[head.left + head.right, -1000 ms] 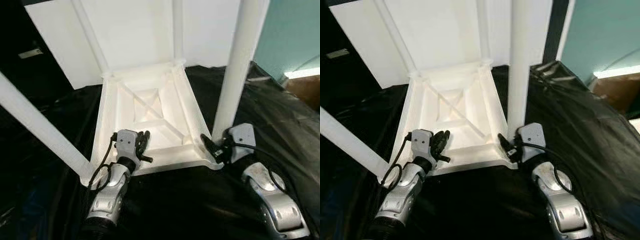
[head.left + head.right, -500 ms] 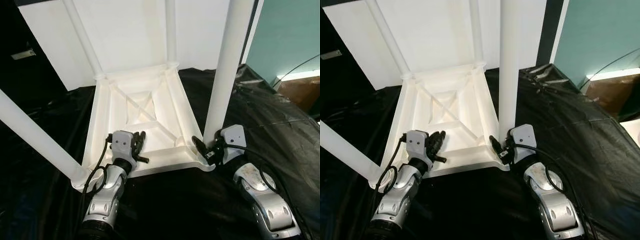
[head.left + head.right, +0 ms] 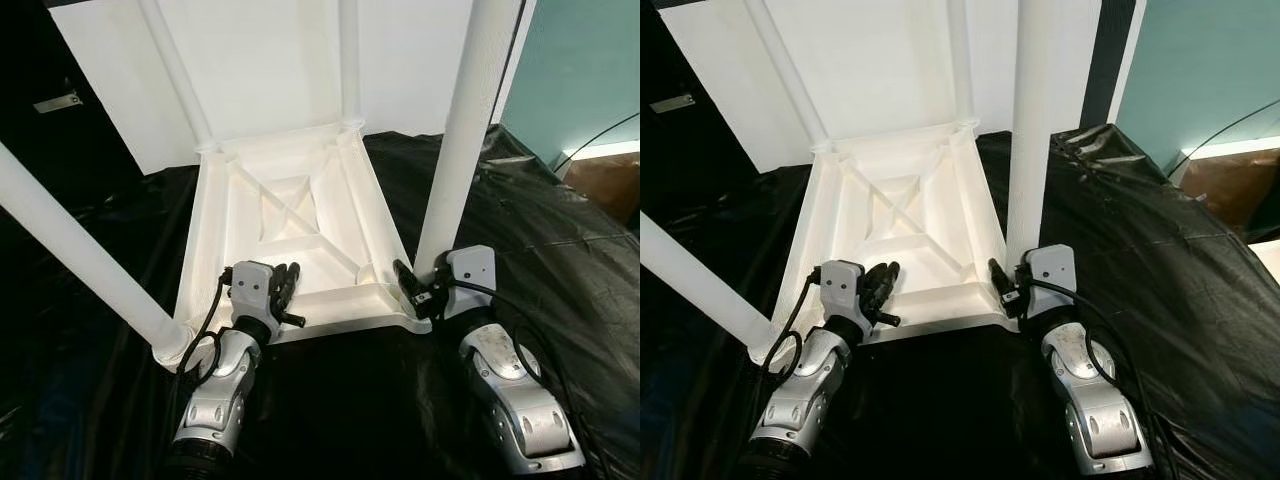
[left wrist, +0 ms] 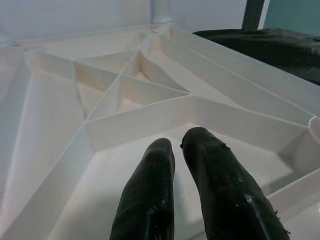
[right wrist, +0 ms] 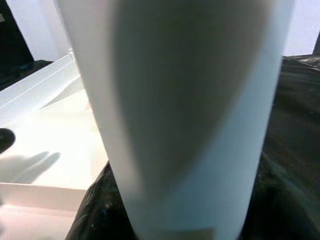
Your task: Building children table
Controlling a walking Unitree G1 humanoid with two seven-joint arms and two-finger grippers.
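Note:
The white children's table (image 3: 330, 322) lies upside down on black sheeting, its ribbed underside (image 4: 125, 95) facing up. Two far legs (image 3: 348, 60) and two near legs stand in its corners. My left gripper (image 3: 288, 278) hovers over the near edge of the underside, its fingers (image 4: 150, 200) shut together with nothing between them. At the base of the near right leg (image 3: 460, 150), my right gripper (image 3: 425, 278) is closed around that leg, with one black finger (image 3: 404, 274) on its left side. This leg (image 5: 190, 110) looms very close in the right wrist view.
The near left leg (image 3: 70, 250) slants out towards my left side. Black plastic sheeting (image 3: 350, 400) covers the surface around the table. A white panel (image 3: 270, 60) stands behind it, and a teal wall (image 3: 580, 60) and a brown box (image 3: 612, 185) are at the right.
The whole picture has shifted slightly with the head camera. Both grippers have moved a little way, staying at the same height.

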